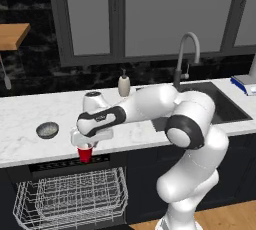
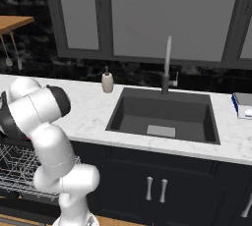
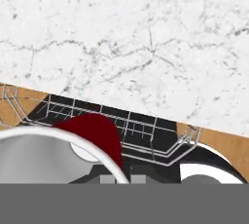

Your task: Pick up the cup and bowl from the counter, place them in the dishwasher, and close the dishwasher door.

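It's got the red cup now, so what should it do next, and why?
Probably carry the cup out and down over the wire rack. The gripper is shut on it at the counter edge, the rack stands pulled out just below, and the bowl waits.

The light is soft and even, and the white counter (image 1: 30,119) looks bright while the wall at the top of the frame stays dark. Shadows are faint and there is no strong glare. In the hand view the cup (image 3: 73,145) at the lower left is very close, and the edges look a bit jagged.
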Tool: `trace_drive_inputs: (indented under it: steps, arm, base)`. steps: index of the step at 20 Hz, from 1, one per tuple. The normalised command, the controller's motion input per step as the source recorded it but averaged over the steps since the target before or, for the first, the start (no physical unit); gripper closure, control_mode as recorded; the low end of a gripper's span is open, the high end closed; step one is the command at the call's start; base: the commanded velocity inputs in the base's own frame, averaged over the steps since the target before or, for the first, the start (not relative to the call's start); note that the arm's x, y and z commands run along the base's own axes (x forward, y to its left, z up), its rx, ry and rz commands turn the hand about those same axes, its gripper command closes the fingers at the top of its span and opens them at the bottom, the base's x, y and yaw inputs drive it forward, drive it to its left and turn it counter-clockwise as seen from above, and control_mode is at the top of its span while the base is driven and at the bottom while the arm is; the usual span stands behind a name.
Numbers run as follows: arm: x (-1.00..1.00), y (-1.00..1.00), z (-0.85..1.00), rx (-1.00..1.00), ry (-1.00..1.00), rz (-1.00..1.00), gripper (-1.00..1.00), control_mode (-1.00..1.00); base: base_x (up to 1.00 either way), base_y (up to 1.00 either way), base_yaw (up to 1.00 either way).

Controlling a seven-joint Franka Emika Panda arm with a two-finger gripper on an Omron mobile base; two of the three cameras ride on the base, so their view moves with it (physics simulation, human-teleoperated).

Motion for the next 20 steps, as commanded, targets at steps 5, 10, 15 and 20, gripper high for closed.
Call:
trace_drive_inputs:
  steps: [5,10,15,20]
  arm:
    - [-0.45,0.32,-0.43,-0.09,0.08,-0.02,1.00,-1.00]
    - [-0.34,0.58,-0.58,-0.17,0.00,-0.06,1.00,-1.00]
    - [-0.24,0.57,-0.50,-0.14,0.00,-0.04,1.00,-1.00]
    - [0.02,0.51,-0.20,-0.07,0.00,-0.07,1.00,-1.00]
  base:
    - [0.00,0.00,0.00]
    - [0.00,0.00,0.00]
    - [0.00,0.00,0.00]
    - [0.00,0.00,0.00]
